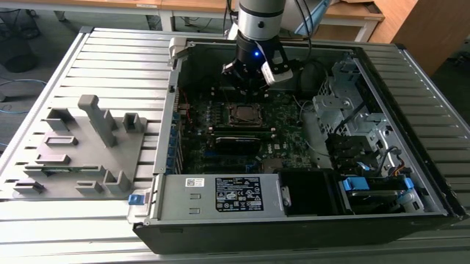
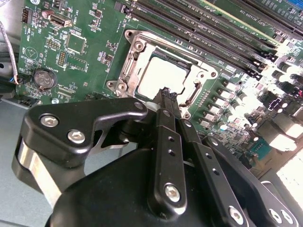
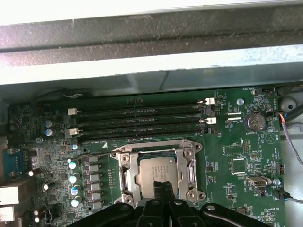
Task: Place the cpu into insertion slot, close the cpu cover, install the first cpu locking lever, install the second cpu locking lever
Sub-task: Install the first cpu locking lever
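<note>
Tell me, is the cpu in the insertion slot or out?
In: the cpu lies flat inside the insertion slot, with the slot's metal rim around it.

Silver cpu point(image 3: 154, 168) flat in insertion slot point(image 3: 117, 155), cpu cover point(image 3: 189, 170) seemingly closed.

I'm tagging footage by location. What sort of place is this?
Probably a robotics lab or workshop bench: an open desktop computer case sits on a slatted metal table, a grey fixture plate lies beside it, and wooden desks stand behind.
</note>
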You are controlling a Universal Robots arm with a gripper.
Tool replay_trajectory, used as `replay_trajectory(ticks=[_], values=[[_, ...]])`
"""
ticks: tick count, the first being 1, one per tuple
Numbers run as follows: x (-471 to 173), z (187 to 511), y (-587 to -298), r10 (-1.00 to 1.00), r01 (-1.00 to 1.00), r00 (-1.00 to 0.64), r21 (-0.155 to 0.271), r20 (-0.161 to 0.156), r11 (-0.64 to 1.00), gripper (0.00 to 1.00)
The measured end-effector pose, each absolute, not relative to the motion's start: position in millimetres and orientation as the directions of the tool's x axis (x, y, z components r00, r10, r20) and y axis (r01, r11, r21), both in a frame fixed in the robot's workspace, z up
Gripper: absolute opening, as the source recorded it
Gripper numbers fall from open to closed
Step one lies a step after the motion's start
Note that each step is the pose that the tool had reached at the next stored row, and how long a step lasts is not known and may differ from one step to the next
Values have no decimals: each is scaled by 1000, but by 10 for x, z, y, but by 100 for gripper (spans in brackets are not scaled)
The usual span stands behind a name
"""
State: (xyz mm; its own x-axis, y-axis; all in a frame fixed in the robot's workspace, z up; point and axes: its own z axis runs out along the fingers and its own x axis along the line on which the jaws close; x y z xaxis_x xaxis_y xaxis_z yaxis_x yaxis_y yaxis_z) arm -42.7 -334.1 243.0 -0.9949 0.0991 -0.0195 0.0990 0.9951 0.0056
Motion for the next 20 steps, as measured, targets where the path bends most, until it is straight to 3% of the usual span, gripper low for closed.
replay_trajectory(ticks=[20], values=[[-484,2441,-3341,99,99,-995,5,-19,995,10]])
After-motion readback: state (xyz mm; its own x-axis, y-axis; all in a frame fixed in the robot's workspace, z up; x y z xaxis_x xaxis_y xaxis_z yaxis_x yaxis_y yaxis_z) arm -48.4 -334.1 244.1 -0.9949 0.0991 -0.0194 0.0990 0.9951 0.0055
